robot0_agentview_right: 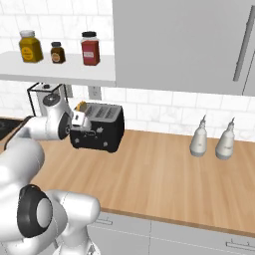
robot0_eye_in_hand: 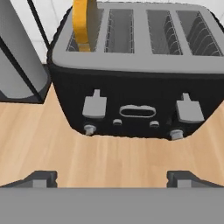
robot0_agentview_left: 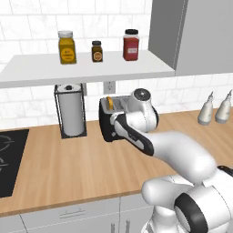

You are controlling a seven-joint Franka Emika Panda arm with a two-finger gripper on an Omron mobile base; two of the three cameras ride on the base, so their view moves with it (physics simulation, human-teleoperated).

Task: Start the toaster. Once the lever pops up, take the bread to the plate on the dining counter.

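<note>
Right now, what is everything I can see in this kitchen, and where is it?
toaster: one, black with grey slotted top, on the wood counter by the tiled wall.
bread: one, golden-orange slice, standing in the toaster's end slot nearest the paper towel.
paper towel holder: one, white roll in black frame, beside the toaster.
jars: three, yellow, brown, red, on the white shelf.
bottles: two, pale grey, on the counter.
cooktop: one, black, at the counter's end.
claw: one, dark tips spread apart, facing the toaster's front.
</note>
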